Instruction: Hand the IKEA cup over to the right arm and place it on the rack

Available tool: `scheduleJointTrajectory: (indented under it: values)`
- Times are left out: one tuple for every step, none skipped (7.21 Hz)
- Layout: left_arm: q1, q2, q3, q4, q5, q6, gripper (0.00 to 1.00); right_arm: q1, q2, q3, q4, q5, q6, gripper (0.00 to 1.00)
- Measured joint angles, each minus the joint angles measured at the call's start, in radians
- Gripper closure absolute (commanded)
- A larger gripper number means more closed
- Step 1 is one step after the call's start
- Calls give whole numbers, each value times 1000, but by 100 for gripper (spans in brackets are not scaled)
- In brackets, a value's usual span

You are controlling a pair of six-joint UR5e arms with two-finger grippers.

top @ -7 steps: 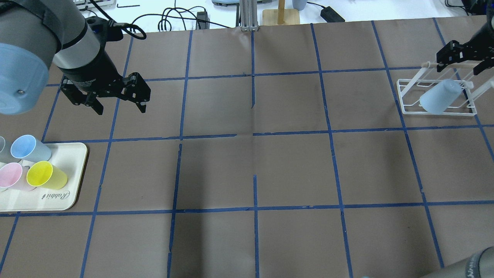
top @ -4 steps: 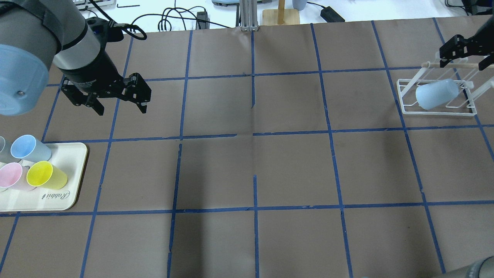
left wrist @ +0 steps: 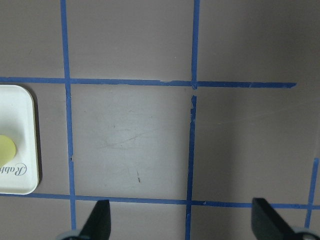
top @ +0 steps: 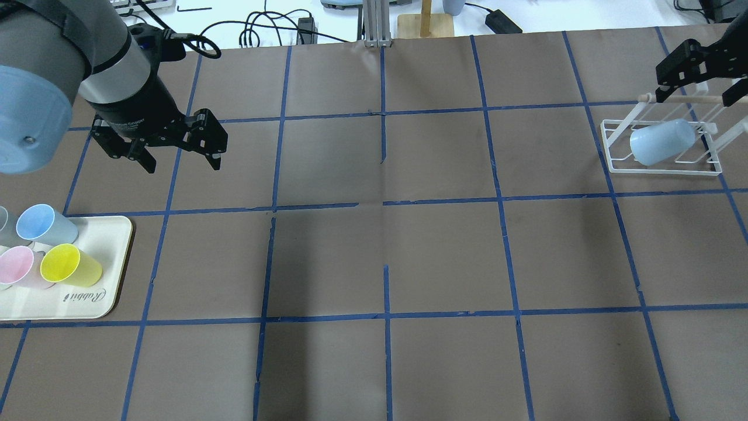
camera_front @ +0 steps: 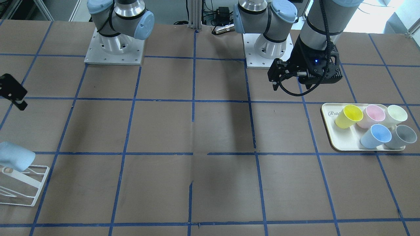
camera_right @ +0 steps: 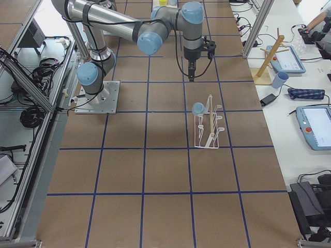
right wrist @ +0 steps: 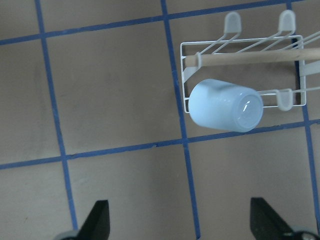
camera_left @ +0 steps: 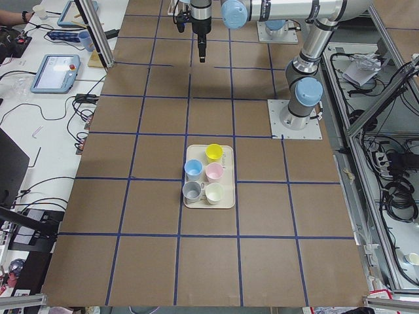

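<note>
Table (top: 444, 257) with brown paper and a blue tape grid. Left arm (top: 111, 64) parked at the tray end, right arm (camera_right: 155, 23) out over the rack end.

Tray (top: 111, 275) holds the spare cups: yellow cup (top: 70, 264), second blue cup (top: 44, 225), pink cup (top: 17, 266), others partly cut off.

Rack (top: 660, 169) stands at the far right. Its wooden bar (top: 681, 99) runs across the top.

IKEA cup (top: 660, 141) is on the rack, tilted, mouth down toward the base frame, closed bottom up toward the wrist camera. It looks hung over one slanted prong, just below the bar. Nothing is gripping it.

Right gripper (top: 696, 93): fingers spread wide and empty, above the bar and clear of the cup. Left gripper (top: 182, 164): also spread and empty, over bare table beside the tray.

Changes: a second ago the right gripper sat lower, close over the bar, and the cup leaned more steeply with its mouth lower in the frame. The cup then rocked into a flatter lean and has held that pose for the last half second. The gripper has lifted up and back. The left arm has barely shifted.

Meaning: handover and release look done and the cup appears settled and stable on the rack. Likely only the right arm's retreat remains. The one risk I can judge is the cup slipping off the prong if the rack gets knocked.
</note>
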State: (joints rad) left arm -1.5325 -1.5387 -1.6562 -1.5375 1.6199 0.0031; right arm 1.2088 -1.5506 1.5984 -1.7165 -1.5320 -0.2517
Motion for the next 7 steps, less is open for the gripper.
scheduleJointTrajectory:
  values:
    - [0, 0, 0, -1, 0, 0, 0, 66, -21, -12, 67, 2, 25, 0]
    - [0, 0, 0, -1, 0, 0, 0, 144, -24, -39, 120, 3, 78, 0]
    - [0, 0, -1, 0, 0, 0, 0, 227, -11, -71, 146, 3, 161, 0]
    - [0, 0, -1, 0, 0, 0, 0, 299, 10, -103, 157, 2, 232, 0]
    - [0, 0, -2, 0, 0, 0, 0, 344, 31, -124, 161, 0, 266, 0]
    - [0, 0, -2, 0, -1, 0, 0, 363, 41, -132, 162, -2, 279, 0]
    - [0, 0, -2, 0, -1, 0, 0, 369, 44, -132, 163, -2, 283, 0]
